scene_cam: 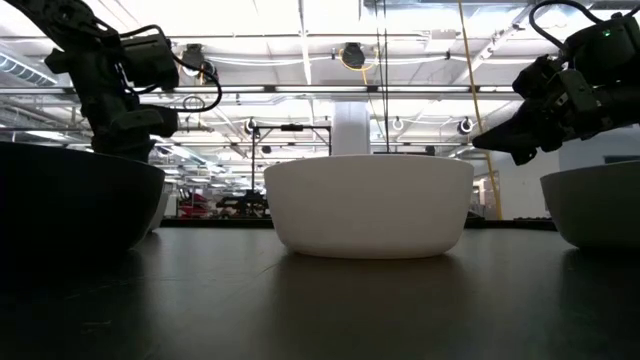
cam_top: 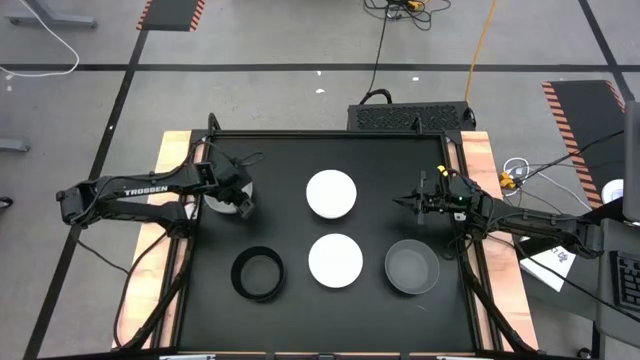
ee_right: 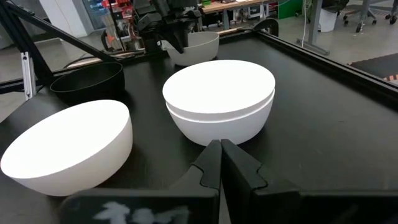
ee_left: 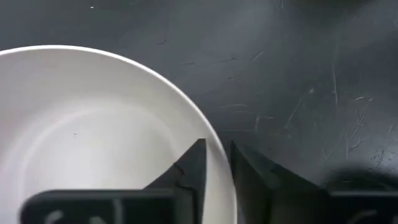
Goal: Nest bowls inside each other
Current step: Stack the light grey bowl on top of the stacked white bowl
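Observation:
My left gripper (cam_top: 240, 205) stands at the table's left over a white bowl (cam_top: 221, 203), shut on its rim. At the table's middle a white bowl (cam_top: 331, 193) shows a double rim line (ee_right: 219, 111), as of two nested. Nearer the front edge stand a black bowl (cam_top: 258, 273), another white bowl (cam_top: 335, 260) and a grey bowl (cam_top: 412, 266), each on its base. At the right, my right gripper (cam_top: 405, 202) hangs shut and empty, above the table, pointing toward the middle bowl. My left gripper has the white bowl's rim (ee_left: 219, 167) on the side toward the table's middle. One finger (ee_left: 189, 168) is inside the bowl, the other (ee_left: 252, 171) outside. The fingers come steeply from above. The bowl stands upright on the table (ee_right: 193, 50).
The black tabletop (cam_top: 380, 150) has a raised rim all round. Bare surface lies along the far edge and between the left bowl and the middle one. Cables and a black box (cam_top: 410, 115) lie on the floor beyond the far edge.

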Controlling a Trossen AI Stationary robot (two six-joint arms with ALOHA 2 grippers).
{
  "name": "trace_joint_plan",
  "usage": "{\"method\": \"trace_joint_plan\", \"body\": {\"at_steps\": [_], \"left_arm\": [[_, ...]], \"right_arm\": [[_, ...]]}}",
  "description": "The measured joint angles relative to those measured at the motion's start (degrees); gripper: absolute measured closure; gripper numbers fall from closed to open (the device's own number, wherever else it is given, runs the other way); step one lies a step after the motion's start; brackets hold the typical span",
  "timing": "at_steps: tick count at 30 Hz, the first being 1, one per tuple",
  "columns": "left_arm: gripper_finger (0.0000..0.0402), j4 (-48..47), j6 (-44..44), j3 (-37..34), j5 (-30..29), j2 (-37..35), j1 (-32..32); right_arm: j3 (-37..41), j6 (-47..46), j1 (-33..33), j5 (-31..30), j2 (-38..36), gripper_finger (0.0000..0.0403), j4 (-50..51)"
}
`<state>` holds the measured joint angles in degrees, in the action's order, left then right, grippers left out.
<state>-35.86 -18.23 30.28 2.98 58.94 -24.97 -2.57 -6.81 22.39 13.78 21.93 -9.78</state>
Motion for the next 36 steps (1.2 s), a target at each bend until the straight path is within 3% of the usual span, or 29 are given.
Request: {"method": "trace_joint_plan", "body": {"at_steps": [6, 27, 36], "left_arm": [[0.0393, 0.5, 1.75, 0.0, -0.1, -0.02, 0.0], [0.04, 2.79, 4.41, 0.1, -4.57, 0.01, 5.01], [0.0401, 2.73, 6.41, 6.57, -5.92, 0.04, 6.42]], "right_arm": [[0.0, 0.0, 0.0, 0.0, 0.0, 0.0403, -0.02], [0.0, 0.08, 0.0, -0.02, -0.02, 0.0403, -0.2], [0.0, 0.02, 0.0, -0.01, -0.01, 0.0403, -0.22]]}}
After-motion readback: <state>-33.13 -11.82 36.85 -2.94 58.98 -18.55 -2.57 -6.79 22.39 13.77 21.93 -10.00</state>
